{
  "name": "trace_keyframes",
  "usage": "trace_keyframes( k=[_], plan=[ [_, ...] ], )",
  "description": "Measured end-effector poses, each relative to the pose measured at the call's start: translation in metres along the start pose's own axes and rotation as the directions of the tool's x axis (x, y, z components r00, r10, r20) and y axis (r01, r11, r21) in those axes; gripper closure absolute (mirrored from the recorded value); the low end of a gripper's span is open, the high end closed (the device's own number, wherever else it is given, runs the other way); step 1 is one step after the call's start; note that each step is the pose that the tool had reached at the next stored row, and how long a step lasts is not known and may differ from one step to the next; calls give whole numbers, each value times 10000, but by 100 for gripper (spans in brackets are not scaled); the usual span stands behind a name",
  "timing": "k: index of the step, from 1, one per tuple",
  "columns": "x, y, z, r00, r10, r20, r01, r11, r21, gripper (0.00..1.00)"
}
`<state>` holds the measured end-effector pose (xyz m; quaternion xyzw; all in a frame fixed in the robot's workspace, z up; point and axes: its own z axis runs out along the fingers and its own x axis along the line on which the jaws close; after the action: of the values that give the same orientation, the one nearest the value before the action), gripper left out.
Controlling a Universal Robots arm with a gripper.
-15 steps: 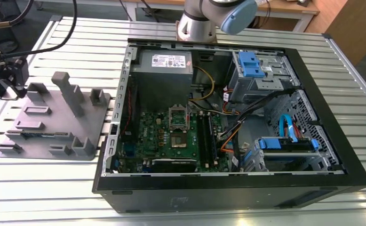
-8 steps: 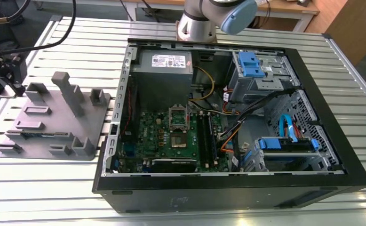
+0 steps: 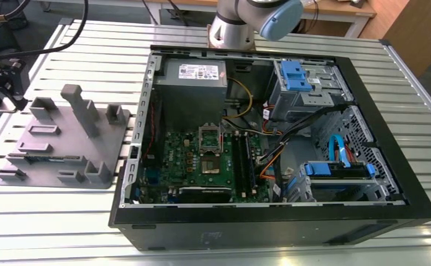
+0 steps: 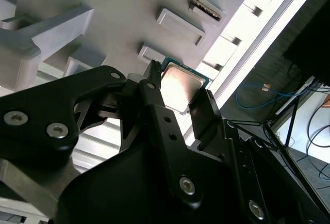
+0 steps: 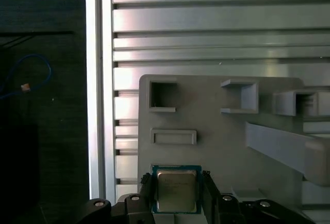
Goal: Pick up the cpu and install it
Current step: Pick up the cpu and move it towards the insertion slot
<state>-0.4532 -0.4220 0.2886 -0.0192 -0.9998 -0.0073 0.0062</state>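
The hand (image 5: 176, 180) sits astride the cpu (image 5: 176, 193), squared to its edges for an even grip; it pinches the cpu. The grey holder (image 5: 221, 131) lies beneath.

Arm (image 3: 235, 27): one, silver-grey tube with a blue-capped joint (image 3: 281, 19), seen at the top of the exterior view. Black wrist assembly (image 3: 0, 77): at the exterior view's far left, cables trailing from it. Gripper (image 5: 177, 182): black, two-fingered, bolted linkages showing in both wrist views. Fingers (image 4: 154, 97): closed against opposite edges of the cpu (image 5: 176, 193), one on each side.
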Motion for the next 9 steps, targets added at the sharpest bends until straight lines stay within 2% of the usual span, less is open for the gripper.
trace_keyframes(
  k=[9],
  plan=[
    [1,1,-84,10000,0,-1,0,10000,-1,53]
  ],
)
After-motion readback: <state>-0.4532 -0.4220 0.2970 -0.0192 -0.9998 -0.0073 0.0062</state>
